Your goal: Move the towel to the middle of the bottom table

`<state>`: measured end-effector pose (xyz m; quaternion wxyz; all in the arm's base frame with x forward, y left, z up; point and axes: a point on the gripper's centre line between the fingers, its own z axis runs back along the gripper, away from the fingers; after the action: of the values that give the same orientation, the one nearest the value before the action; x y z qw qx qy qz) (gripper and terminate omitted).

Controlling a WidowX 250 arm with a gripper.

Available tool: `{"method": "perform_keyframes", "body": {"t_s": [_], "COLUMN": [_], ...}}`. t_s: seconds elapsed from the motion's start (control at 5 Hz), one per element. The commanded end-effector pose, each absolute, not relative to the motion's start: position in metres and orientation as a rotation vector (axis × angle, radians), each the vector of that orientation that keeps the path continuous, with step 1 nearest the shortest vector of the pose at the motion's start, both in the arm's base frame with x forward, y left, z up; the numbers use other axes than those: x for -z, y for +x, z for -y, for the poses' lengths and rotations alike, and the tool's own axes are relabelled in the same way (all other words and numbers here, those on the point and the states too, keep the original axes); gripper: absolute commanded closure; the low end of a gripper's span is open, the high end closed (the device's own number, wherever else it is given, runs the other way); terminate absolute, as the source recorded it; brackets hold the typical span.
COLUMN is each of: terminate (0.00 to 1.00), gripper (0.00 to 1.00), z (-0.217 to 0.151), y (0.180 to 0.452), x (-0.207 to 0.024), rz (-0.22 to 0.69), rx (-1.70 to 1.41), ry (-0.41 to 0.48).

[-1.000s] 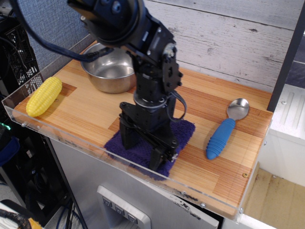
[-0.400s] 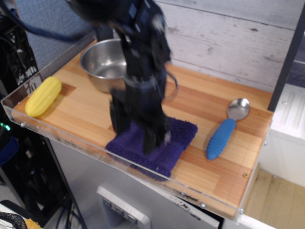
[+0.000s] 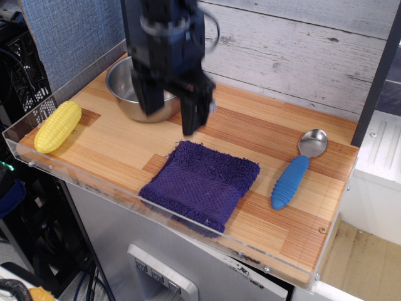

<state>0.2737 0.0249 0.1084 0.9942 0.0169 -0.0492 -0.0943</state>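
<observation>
the gripper (image 3: 172, 106) is being held above the bottom table (image 3: 125, 147), with its two fingers (image 3: 193, 113) spread apart and pointing down. nothing is being gripped between them, and no object is being touched by them. the towel (image 3: 202, 183) is lying flat at the front edge of the table, roughly midway along its length, its near corner being pressed against the clear acrylic rim (image 3: 113, 191). a steel bowl (image 3: 128, 88) is being partly hidden behind the gripper. a toy corn cob (image 3: 57, 126) is lying at the table's left end, and a blue-handled spoon (image 3: 296, 170) at its right end, just beside the towel.
</observation>
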Motion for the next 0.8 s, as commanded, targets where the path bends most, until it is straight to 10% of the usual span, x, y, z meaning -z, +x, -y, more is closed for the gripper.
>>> {"method": "perform_keyframes", "body": {"t_s": [0.0, 0.6], "terminate": [0.0, 0.0], "gripper": [0.0, 0.0], "z": [-0.027, -0.042], "y": [0.271, 0.27], "x": [-0.145, -0.174], "rz": [0.144, 0.175], "rx": [0.165, 0.047], "ry": [0.027, 0.042]}}
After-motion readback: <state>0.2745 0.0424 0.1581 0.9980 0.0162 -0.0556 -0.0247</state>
